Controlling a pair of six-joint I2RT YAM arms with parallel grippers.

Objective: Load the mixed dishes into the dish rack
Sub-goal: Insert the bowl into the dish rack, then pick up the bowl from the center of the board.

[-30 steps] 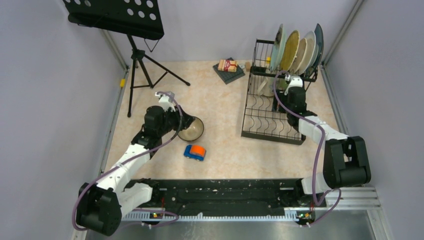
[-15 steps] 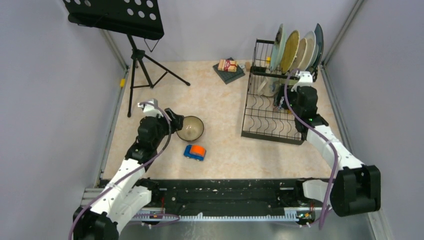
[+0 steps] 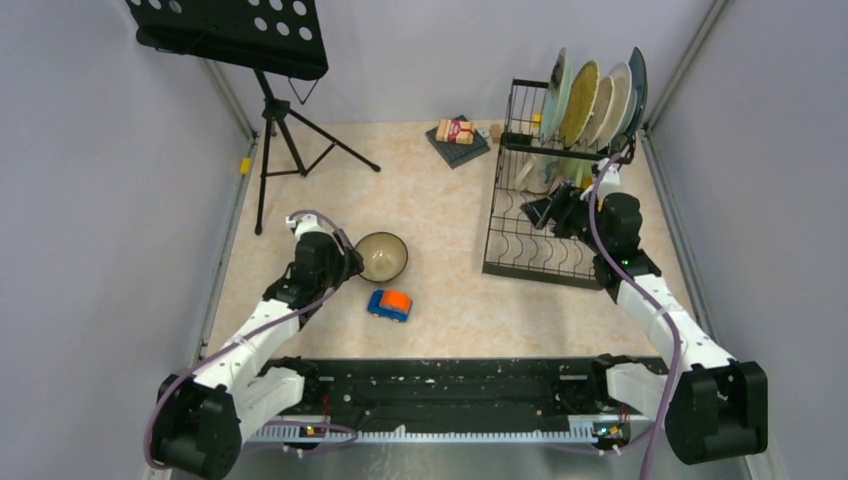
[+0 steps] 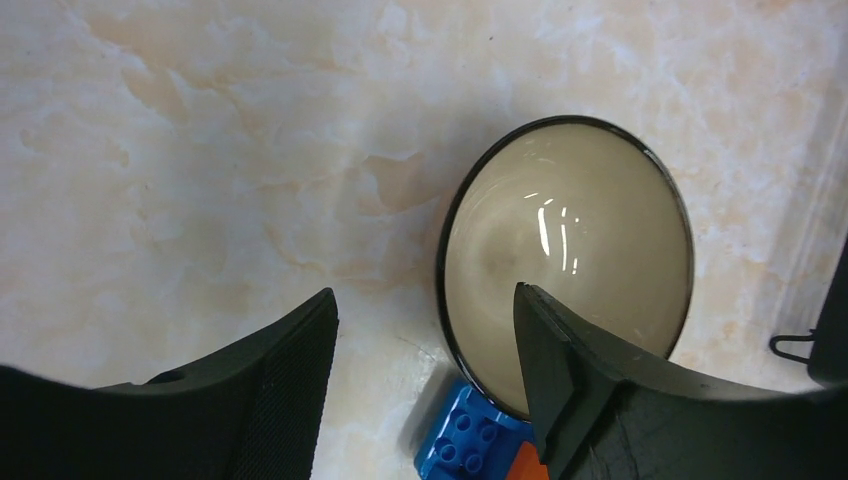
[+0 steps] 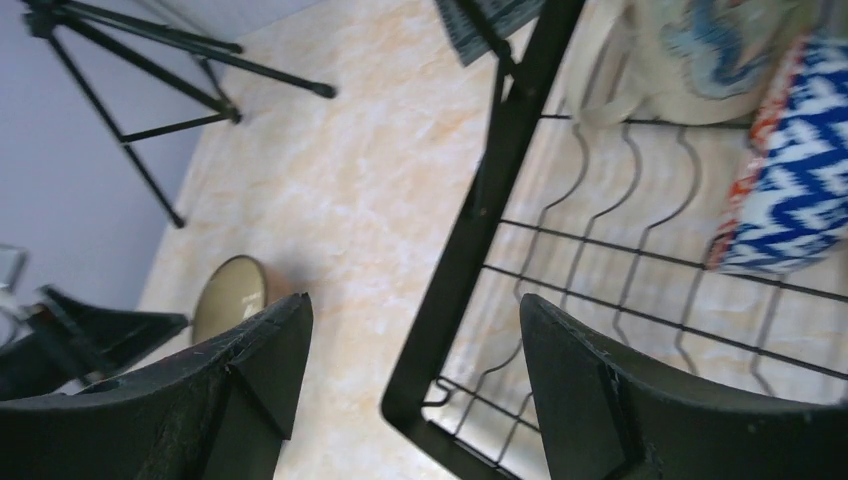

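The dark-rimmed bowl stands upright on the table's left half, cream inside in the left wrist view. My left gripper is open and empty at the bowl's left rim, one finger over the rim. The black wire dish rack stands at the right with several plates upright in its raised tier. My right gripper is open and empty above the rack's slotted base. A patterned mug and a beige mug lie in the rack.
A blue-and-orange toy car sits just in front of the bowl. A packet on a dark mat lies at the back. A black music stand on a tripod stands at the back left. Grey walls close in both sides.
My left gripper has drawn back from the bowl's far side to its left rim. My right gripper has risen and swung left over the rack's base.
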